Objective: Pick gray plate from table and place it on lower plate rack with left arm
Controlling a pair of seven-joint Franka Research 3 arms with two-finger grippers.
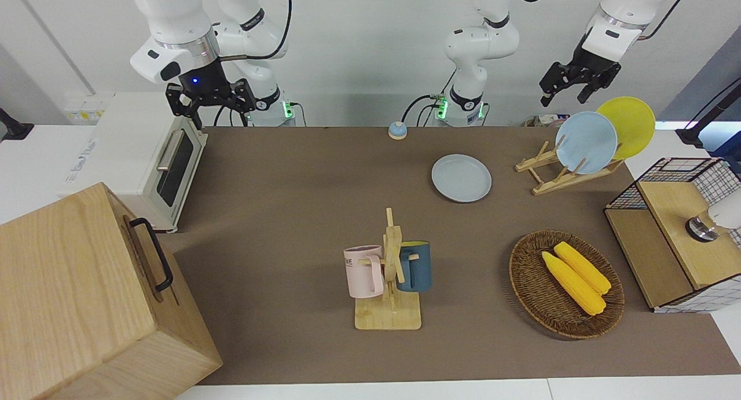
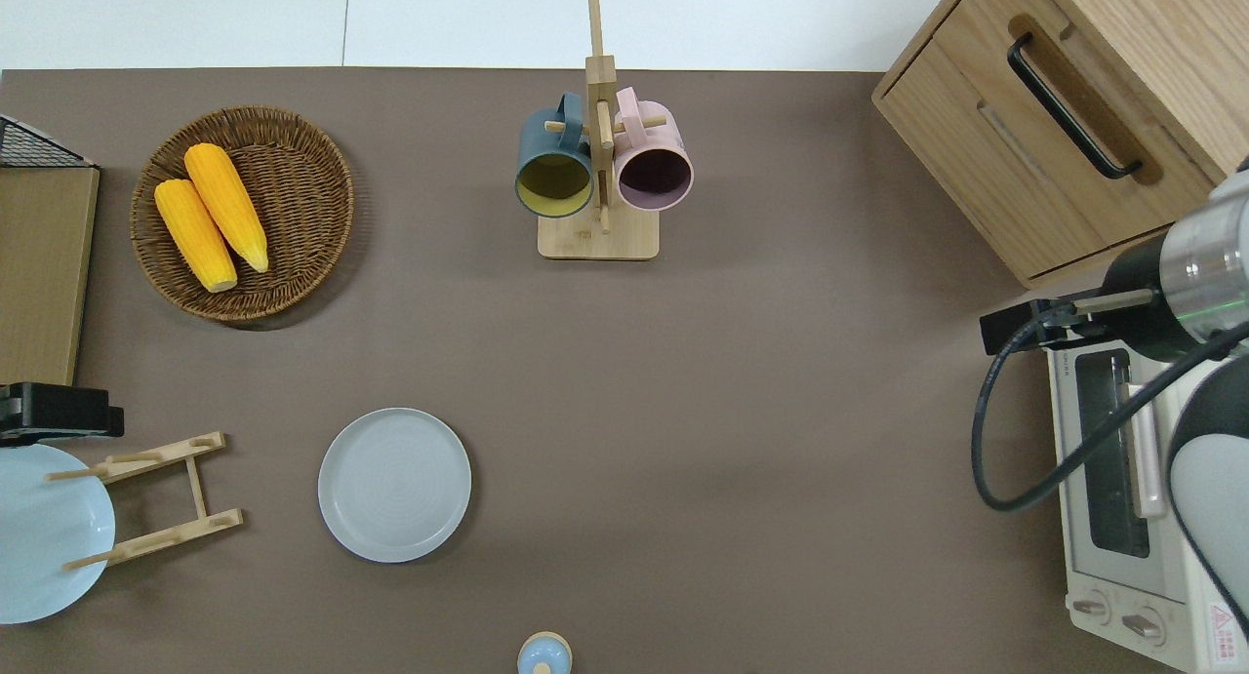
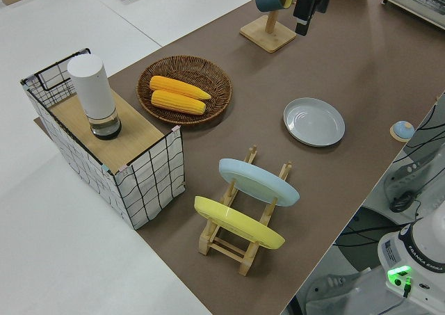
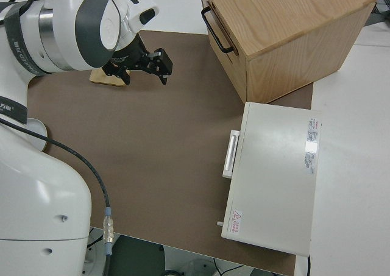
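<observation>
- Brown table (image 1: 301, 215) holds the gray plate (image 1: 461, 178), lying flat and untouched beside the plate rack (image 1: 558, 177), toward the right arm's end from it.
- Left gripper (image 1: 579, 84) hangs over the rack's end, fingers spread, empty (right arm parked).
- Best approach: descend at the plate's rim, pinch the edge, then tilt it into the rack's free lower slot.

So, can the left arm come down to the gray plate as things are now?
Probably yes. The gray plate lies flat on bare table beside the plate rack, with nothing on it. The left gripper, open, hangs near the rack's plates.
</observation>
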